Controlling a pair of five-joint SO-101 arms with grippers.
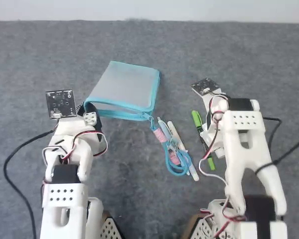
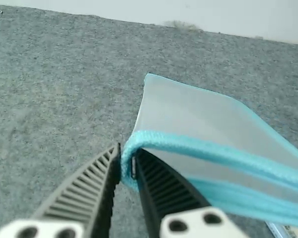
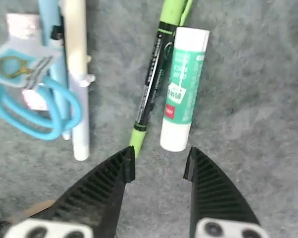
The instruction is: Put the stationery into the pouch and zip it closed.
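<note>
Left gripper point(image 2: 126, 166) pinches the pouch point(image 2: 203, 119) by its rim. Right gripper point(image 3: 159, 161), part open, hangs over glue point(image 3: 181, 94). Strap and pens lie at pouch's five o'clock, bare carpet point(image 1: 40, 50) beyond.

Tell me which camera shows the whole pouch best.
The high view: the pouch is seen whole, mouth open. The left wrist view gives a close corner of it, its blue rim pinched by the left gripper. The right wrist view faces the pens instead.

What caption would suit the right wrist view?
Open fingers poised over a glue stick and green pen on grey carpet.
</note>
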